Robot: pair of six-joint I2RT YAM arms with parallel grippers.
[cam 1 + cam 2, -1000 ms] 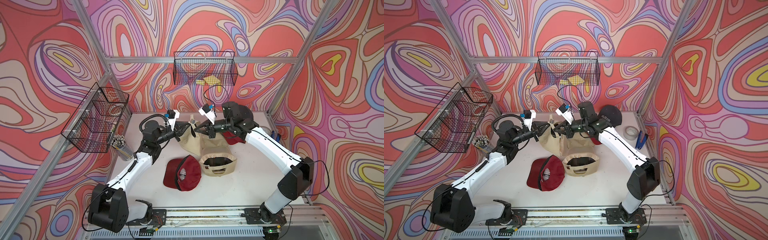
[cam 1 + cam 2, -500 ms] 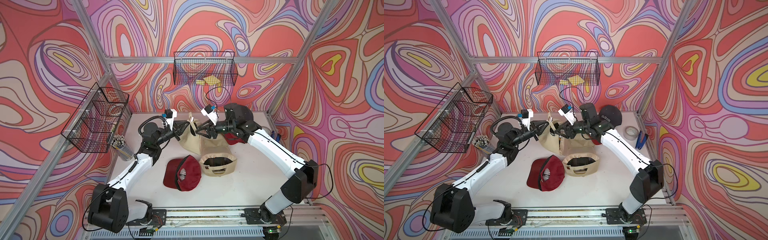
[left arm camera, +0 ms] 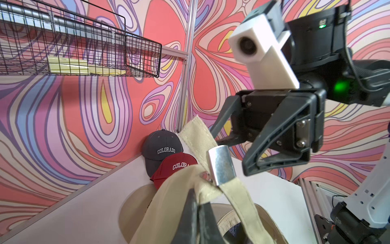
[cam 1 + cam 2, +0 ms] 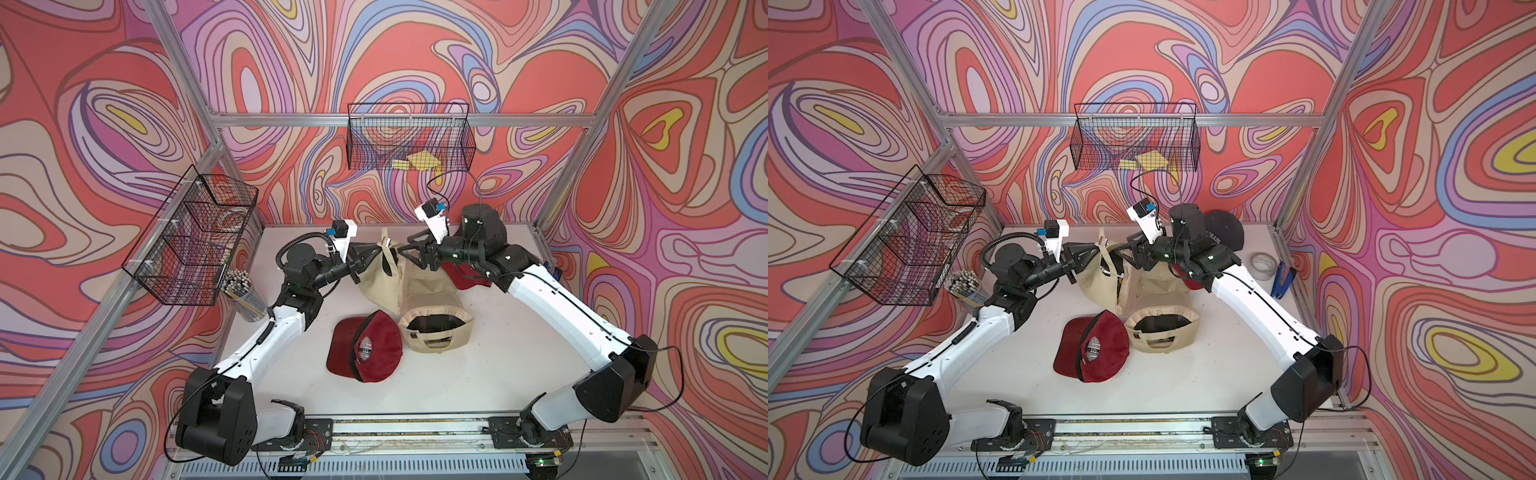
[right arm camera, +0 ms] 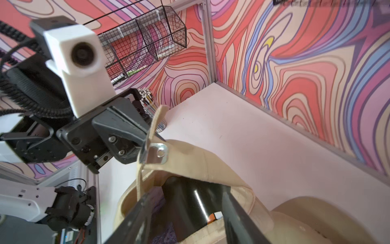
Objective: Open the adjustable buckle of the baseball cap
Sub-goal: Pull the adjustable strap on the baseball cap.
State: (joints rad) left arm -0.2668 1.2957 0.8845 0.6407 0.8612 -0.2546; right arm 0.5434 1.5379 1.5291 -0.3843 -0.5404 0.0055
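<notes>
A beige baseball cap (image 4: 380,280) hangs raised off the table at the back, in both top views (image 4: 1100,286). My left gripper (image 4: 375,252) is shut on its rear strap just beside the silver buckle (image 3: 221,164); in the left wrist view the closed fingers (image 3: 198,211) pinch the beige strap. The strap's loose end (image 5: 157,120) sticks up past the buckle (image 5: 156,154). My right gripper (image 4: 404,253) faces the left one from the other side of the buckle. Its jaws stand open (image 5: 186,193) over the cap's rear opening and grip nothing.
On the table lie a red cap (image 4: 365,349), a second beige cap (image 4: 436,328), another red cap (image 4: 461,276) and a grey Colorado cap (image 4: 1225,232). A tape roll (image 4: 1262,262) and blue stapler (image 4: 1283,278) sit right, a pencil cup (image 4: 245,291) left. Wire baskets (image 4: 195,241) (image 4: 409,141) hang on the walls.
My right gripper has gone from shut to open and let go of the cap at the buckle. The left gripper keeps its hold and has barely moved.
</notes>
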